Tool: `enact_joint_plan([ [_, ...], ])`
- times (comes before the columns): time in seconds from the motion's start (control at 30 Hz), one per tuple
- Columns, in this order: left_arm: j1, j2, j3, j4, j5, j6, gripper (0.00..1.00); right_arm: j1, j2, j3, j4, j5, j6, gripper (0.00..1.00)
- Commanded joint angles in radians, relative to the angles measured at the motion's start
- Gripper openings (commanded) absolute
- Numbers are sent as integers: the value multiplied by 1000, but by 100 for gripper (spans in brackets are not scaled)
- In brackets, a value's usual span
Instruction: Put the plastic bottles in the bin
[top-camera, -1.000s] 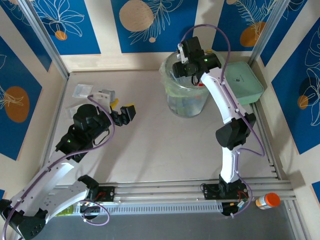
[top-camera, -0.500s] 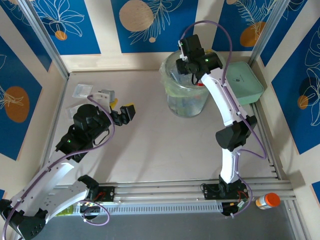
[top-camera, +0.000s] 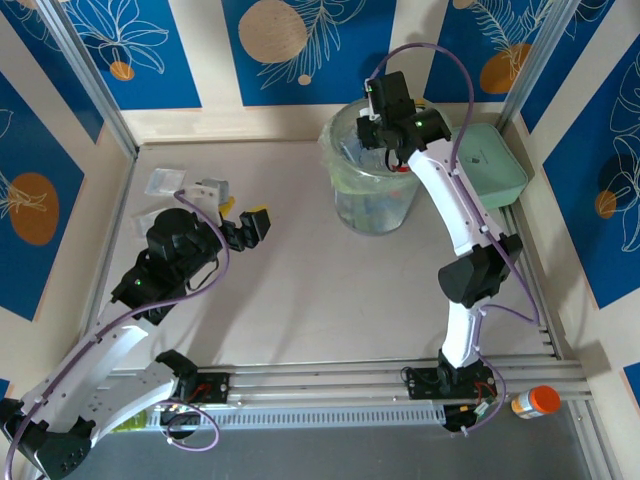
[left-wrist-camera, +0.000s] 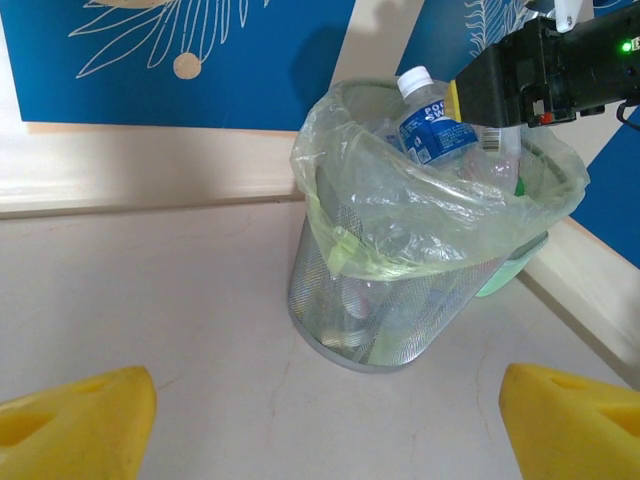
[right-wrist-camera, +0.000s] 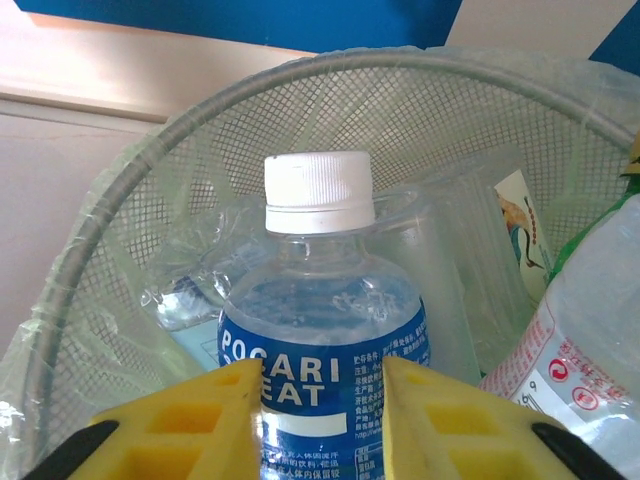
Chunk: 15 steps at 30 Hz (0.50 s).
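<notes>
the right gripper (right-wrist-camera: 322, 405) still sits over the bin (right-wrist-camera: 120, 170), empty in front of the pocari bottle (right-wrist-camera: 318, 300); left gripper (left-wrist-camera: 322, 425) gapes empty.

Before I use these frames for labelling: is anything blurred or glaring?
Left wrist: left gripper's yellow fingertips soft, round mesh bin lined with a pale-green bag sharp. Right wrist: clear white-capped bottle with blue label crisp. Top external: even light, soft shadows.

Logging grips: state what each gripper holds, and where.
The right gripper is empty, its fingertips in front of the clear white-capped plastic bottle's blue label; the left gripper is open and empty.
</notes>
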Motion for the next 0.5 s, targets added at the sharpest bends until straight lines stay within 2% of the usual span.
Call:
enact_joint_plan([
  [0.0, -7, -10, -2, 1, -29, 6, 87, -13, 18, -36, -104, -26, 32, 36],
  [0.1, -6, -10, -3, 2, -36, 6, 87, 0, -44, -37, -78, -43, 42, 38],
  [0.17, -6, -9, -4, 4, -35, 5, 87, 0, -82, -33, -69, -59, 55, 44],
  [0.3, -5, -5, -4, 5, -44, 12, 87, -15, -173, -71, -42, -105, 75, 48],
  [0.37, -4, 0, -3, 2, -56, 14, 87, -45, -230, -128, -15, -174, 95, 50],
  [0.47, -3, 6, -5, 1, -64, 13, 88, -101, -339, -279, 79, -299, 130, 58],
])
